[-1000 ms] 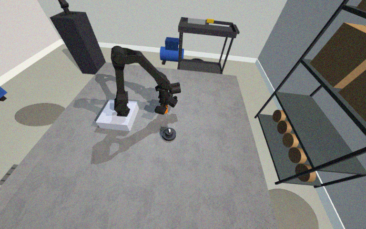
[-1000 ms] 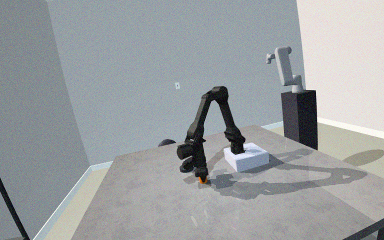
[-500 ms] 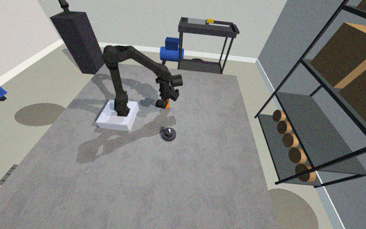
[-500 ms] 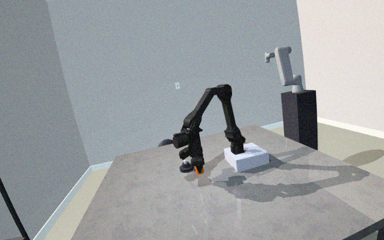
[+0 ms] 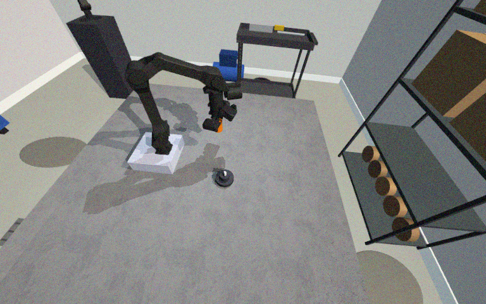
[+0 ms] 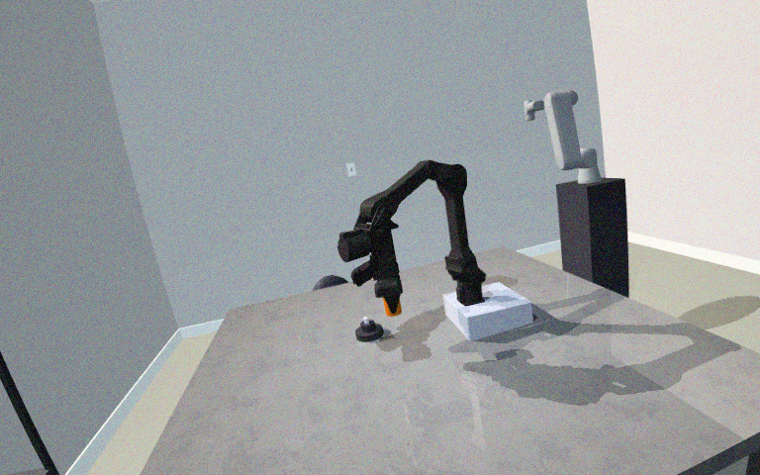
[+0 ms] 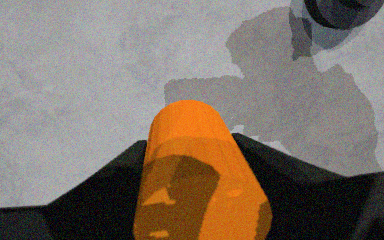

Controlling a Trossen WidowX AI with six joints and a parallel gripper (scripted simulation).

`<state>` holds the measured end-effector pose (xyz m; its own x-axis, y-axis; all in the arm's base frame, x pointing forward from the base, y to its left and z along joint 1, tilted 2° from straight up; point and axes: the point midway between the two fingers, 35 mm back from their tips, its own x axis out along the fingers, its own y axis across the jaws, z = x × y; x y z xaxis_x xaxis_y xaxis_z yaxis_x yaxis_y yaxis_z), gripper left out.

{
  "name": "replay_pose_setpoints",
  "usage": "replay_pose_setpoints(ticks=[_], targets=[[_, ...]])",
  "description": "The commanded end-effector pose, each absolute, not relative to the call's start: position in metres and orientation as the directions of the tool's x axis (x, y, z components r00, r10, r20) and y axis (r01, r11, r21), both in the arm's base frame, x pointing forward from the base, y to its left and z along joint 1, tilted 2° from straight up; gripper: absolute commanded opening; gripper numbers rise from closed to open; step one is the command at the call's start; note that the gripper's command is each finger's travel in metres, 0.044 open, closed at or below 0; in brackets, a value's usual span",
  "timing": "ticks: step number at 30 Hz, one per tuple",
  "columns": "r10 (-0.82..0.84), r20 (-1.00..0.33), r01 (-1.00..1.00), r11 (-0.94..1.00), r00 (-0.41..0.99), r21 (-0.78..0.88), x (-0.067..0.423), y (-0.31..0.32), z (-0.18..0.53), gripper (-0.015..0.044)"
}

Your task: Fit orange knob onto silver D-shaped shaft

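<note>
My gripper [image 5: 218, 126] [image 6: 391, 303] [image 7: 189, 145] is shut on the orange knob [image 5: 219, 126] [image 6: 387, 308] [image 7: 192, 150] and holds it in the air above the table. The knob is a smooth orange cylinder; its hole does not show. The dark round pedestal [image 5: 224, 178] [image 6: 369, 332] stands on the table with the short silver shaft [image 5: 224, 174] [image 6: 365, 321] upright at its centre. The pedestal is in front of the gripper in the top view and down to its left in the exterior view. An edge of the pedestal [image 7: 340, 14] shows at the top right of the wrist view.
The arm's white base block [image 5: 157, 158] [image 6: 490, 315] sits on the grey table [image 5: 250, 232] [image 6: 335, 403]. A dark cabinet [image 5: 102, 53] [image 6: 593, 230], a black cart [image 5: 276, 39], blue drums [image 5: 229, 68] and a metal shelf with rolls [image 5: 386, 186] stand around the table.
</note>
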<state>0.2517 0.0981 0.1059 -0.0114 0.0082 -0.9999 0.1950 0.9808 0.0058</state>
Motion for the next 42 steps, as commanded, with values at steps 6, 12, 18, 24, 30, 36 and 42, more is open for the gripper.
replay_pose_setpoints(ticks=[6,12,18,24,30,36,42], targets=[[0.097,-0.995,0.197,0.976,0.005,0.096,0.254,0.095,0.115,0.0],[0.229,-0.973,0.193,0.954,0.032,0.231,0.257,0.09,0.128,0.0],[0.35,-0.935,0.187,0.916,0.057,0.354,0.26,0.086,0.14,0.0],[0.464,-0.882,0.177,0.864,0.081,0.471,0.263,0.081,0.153,0.0],[0.57,-0.815,0.165,0.798,0.103,0.579,0.266,0.077,0.165,0.0],[0.666,-0.736,0.15,0.721,0.123,0.677,0.269,0.073,0.177,0.0],[0.75,-0.646,0.133,0.632,0.14,0.763,0.272,0.07,0.188,0.0]])
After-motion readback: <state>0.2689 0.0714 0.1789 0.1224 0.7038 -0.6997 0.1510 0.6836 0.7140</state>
